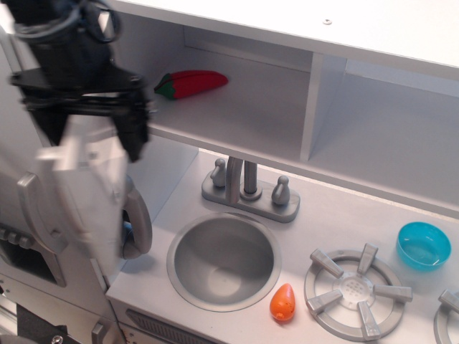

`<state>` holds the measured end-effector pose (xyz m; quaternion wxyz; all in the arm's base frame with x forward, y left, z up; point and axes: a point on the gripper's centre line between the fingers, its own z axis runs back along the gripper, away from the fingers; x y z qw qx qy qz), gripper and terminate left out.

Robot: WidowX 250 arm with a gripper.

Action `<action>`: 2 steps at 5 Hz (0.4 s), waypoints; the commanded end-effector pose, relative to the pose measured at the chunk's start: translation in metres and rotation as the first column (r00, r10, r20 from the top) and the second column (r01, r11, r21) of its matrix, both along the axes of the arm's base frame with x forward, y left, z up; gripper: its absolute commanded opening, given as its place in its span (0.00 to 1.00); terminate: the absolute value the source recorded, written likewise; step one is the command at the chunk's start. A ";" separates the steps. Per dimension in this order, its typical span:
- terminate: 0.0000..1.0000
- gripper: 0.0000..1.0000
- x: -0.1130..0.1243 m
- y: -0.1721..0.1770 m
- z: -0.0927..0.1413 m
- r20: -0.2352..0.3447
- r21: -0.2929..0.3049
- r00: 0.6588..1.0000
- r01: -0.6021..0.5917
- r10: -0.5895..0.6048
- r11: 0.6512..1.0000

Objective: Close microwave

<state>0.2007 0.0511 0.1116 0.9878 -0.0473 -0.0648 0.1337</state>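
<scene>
flat white microwave (90, 190) door (blurred)

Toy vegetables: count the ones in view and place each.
2. A red plush chili pepper lies on the upper white shelf; an orange toy carrot lies on the counter beside the round sink.
</scene>
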 end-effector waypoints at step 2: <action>0.00 1.00 0.055 -0.050 0.015 0.048 -0.046 0.992 -0.115 0.117 0.992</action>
